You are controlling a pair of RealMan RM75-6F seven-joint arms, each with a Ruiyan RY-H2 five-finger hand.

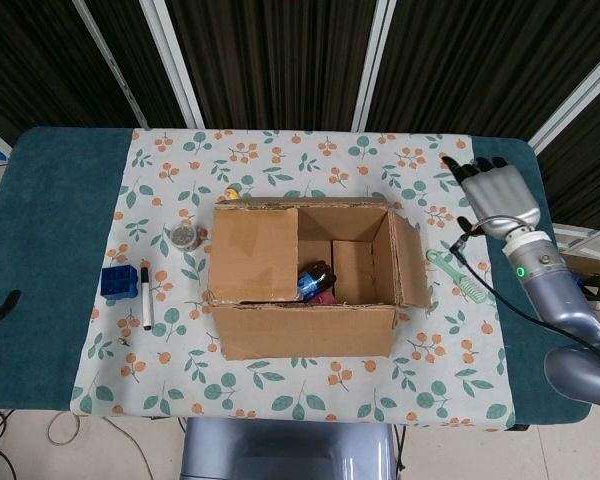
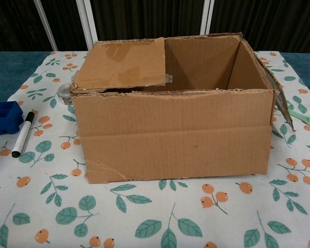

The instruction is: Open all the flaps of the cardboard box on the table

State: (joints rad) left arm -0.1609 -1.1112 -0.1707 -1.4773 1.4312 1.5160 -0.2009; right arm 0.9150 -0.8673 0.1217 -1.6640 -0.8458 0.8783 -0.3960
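At centre frame in the head view, the box (image 1: pixel 302 278) sits on the worktop (image 1: pixel 70 200), on a floral cloth (image 1: pixel 310 150). Its right flap (image 1: pixel 412 260) is folded out and down; the left flap (image 1: pixel 253 254) lies flat over the opening, so it looks like the one left to lift. The right hand (image 1: pixel 496 188) hovers at upper right, well clear of the box, fingers spread and holding nothing. Only the left hand's fingertips are in view, at the left edge.

To do the step well, get fingertips under the left flap's free inner edge, then swing it up and outward past vertical so it stays folded back.

Left of the box lie a marker (image 1: pixel 145 297), a blue block (image 1: pixel 119 281) and a small jar (image 1: pixel 184 236); the flap may land on the jar. A green comb (image 1: pixel 452 271) lies to the right. Items inside the box sit below the flap.
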